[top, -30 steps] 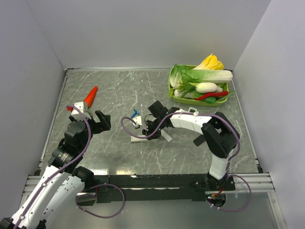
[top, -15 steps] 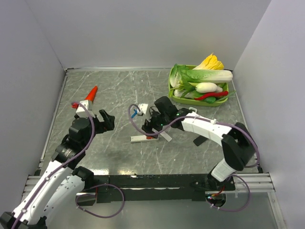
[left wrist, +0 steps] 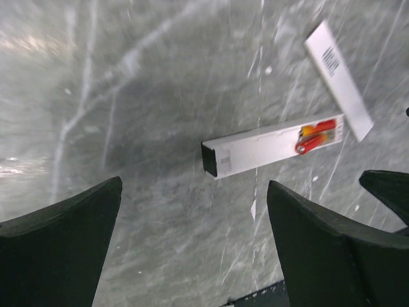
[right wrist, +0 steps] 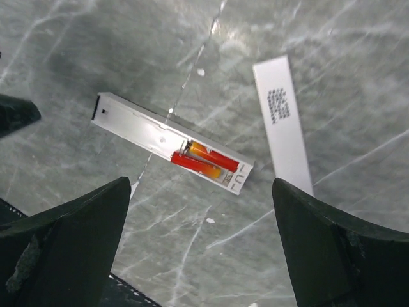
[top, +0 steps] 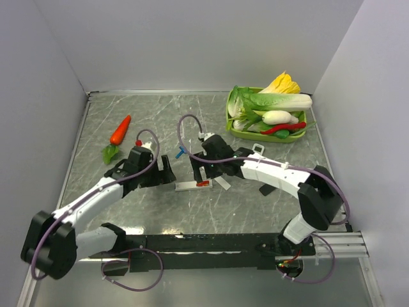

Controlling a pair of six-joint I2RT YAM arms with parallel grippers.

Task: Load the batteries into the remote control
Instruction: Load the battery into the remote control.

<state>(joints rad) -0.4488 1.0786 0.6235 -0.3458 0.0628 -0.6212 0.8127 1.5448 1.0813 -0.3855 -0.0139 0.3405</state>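
Grey marbled table (top: 160, 115), walled on three sides. Both arms reach in to mid-table and meet over the remote.

Green tray (top: 228, 115) in the far right corner, piled with toy vegetables: cabbage (top: 278, 101), white radish, red chilli, yellow corn.

Left gripper (top: 165, 171) (left wrist: 195, 185): fingers spread wide, nothing between them, hovering just left of the remote's plain end. No contact seen in the wrist view.

Right gripper (top: 203, 165) (right wrist: 201, 182): fingers also spread wide, empty, straight above the remote. The battery bay shows between the finger tips; no touch visible.

Remote control (top: 192, 185) (left wrist: 255, 150) (right wrist: 147, 128): slim white bar, flat on the table at centre, back side up with the bay uncovered. No brand or writing seen on it.

Back cover (top: 222, 181) (left wrist: 337, 77) (right wrist: 281, 125): white strip lying off the remote, angled, just beside its battery end. It carries small dark print like a barcode or label block, too small to read.

Carrot (top: 120, 130): orange with a green top, far left, well apart from the remote.

Batteries (top: 203, 184) (left wrist: 316, 135) (right wrist: 204, 160): two red-orange cells side by side inside the open bay at the remote's right end, next to the cover. No legible marking.

Blue T piece (top: 181, 152): on the table just behind the remote, beside the right wrist.
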